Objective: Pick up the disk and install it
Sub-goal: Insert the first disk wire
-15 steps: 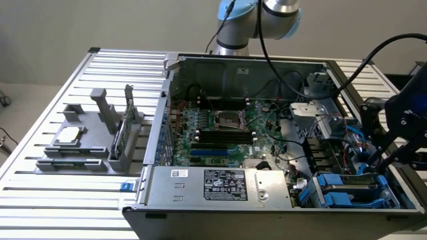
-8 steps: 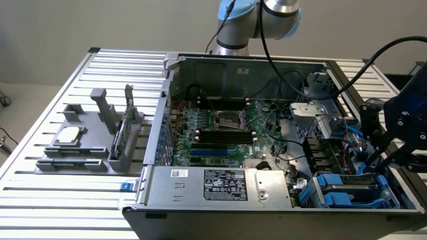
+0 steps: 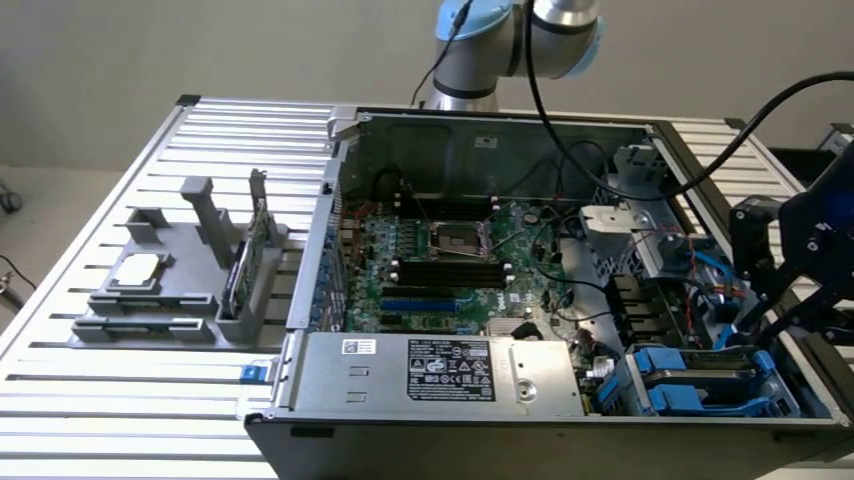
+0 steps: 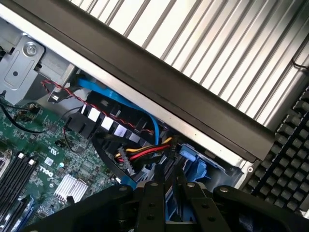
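The disk [image 3: 694, 372] sits in a corner bay of the computer case [image 3: 534, 445], blue rails showing. My pincer [image 4: 168, 175] is over that bay, its fingers nearly shut. Further inside the case lies the green board [image 3: 441, 260]; outside the case, a grey tray [image 3: 174, 300] stands on the desk [image 3: 120, 410].

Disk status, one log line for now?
disk: inside case, exterior view's right end | gripper: just above disk | held: unclear
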